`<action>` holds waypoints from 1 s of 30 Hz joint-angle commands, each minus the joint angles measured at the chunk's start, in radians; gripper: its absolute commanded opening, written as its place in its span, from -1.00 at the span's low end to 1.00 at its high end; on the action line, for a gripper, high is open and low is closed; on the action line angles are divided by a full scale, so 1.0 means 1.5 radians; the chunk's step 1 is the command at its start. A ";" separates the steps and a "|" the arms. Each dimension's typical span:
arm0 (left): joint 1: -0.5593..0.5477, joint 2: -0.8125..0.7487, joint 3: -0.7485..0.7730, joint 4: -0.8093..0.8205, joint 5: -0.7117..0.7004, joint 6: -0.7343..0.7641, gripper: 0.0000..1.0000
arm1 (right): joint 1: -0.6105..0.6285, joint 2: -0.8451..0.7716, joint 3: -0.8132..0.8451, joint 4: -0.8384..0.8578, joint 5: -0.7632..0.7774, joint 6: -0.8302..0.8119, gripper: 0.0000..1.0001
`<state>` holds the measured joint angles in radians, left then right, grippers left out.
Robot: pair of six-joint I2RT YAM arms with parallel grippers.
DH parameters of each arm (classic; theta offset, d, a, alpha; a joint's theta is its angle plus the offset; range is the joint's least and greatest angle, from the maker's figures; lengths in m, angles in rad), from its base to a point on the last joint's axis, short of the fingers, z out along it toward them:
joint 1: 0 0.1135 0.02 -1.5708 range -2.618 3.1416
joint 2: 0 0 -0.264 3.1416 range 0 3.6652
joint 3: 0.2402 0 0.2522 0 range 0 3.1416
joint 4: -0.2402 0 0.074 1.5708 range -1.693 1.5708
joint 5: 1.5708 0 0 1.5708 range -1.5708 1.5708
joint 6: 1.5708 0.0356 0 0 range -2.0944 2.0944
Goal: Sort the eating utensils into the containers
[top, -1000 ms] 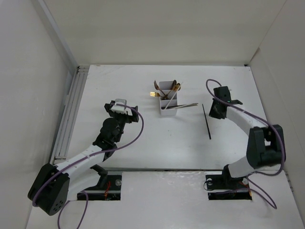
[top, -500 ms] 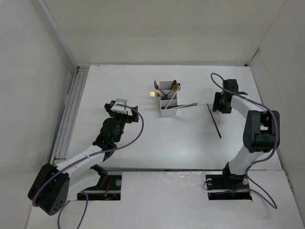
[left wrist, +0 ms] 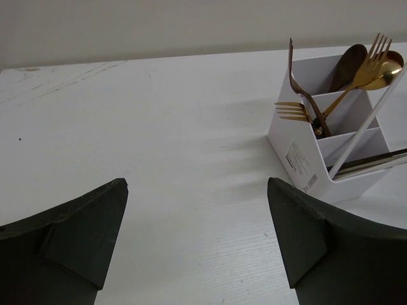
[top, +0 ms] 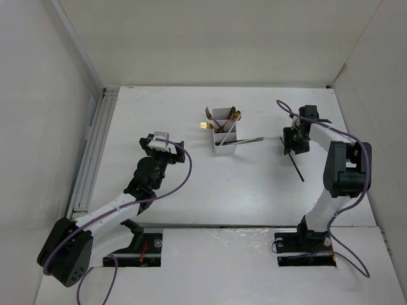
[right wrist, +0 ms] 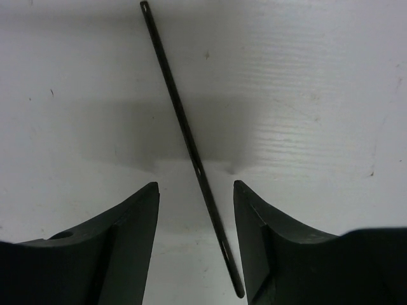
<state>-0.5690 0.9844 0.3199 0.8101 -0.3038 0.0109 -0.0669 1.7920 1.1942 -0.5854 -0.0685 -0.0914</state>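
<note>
The white three-compartment container [top: 224,150] stands mid-table with gold forks and spoons [left wrist: 367,66] in its far compartments and silvery chopsticks [left wrist: 375,162] sticking out of the near one. A single black chopstick [right wrist: 181,121] lies flat on the table right of it, also visible in the top view [top: 297,170]. My right gripper [right wrist: 194,185] hangs over this chopstick, open, one finger on each side; the stick's near end runs close to the right finger [right wrist: 267,241]. Left of the container [left wrist: 299,152], my left gripper [left wrist: 197,184] is wide open and holds nothing.
Purple cables [top: 184,171] loop along both arms. A metal rail [top: 95,146] runs along the table's left edge, and white walls enclose the table on the left, back and right. The arm bases [top: 305,244] sit at the near edge.
The right gripper went from shut to open and shifted right. The black chopstick slid right and turned more slanted, and now lies between the right fingers. The left arm stayed still.
</note>
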 commanded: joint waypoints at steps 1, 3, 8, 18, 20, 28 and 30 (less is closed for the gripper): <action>-0.003 -0.011 -0.006 0.022 -0.004 0.008 0.78 | -0.012 0.007 0.004 -0.002 -0.030 -0.036 0.11; -0.003 -0.011 -0.006 0.022 -0.004 0.008 0.78 | -0.012 0.022 0.011 -0.011 0.011 -0.036 0.11; -0.003 -0.011 -0.006 0.022 -0.004 0.008 0.78 | -0.012 0.059 0.053 -0.046 0.050 -0.036 -0.03; -0.003 -0.011 -0.006 0.022 0.002 0.008 0.80 | 0.001 0.066 0.040 -0.060 0.132 -0.023 -0.42; -0.003 -0.011 -0.006 0.022 0.002 0.008 0.80 | 0.013 0.072 0.040 -0.060 0.132 -0.015 -0.76; -0.003 -0.011 -0.006 0.022 0.002 0.008 0.80 | 0.013 0.042 0.034 -0.026 0.139 0.015 -1.00; -0.003 -0.011 -0.006 0.022 0.002 0.008 0.80 | 0.006 -0.036 0.012 0.031 0.132 0.044 -1.00</action>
<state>-0.5690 0.9844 0.3199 0.8101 -0.3031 0.0177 -0.0521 1.8523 1.2354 -0.6258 0.1230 -0.0875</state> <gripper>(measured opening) 0.899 0.013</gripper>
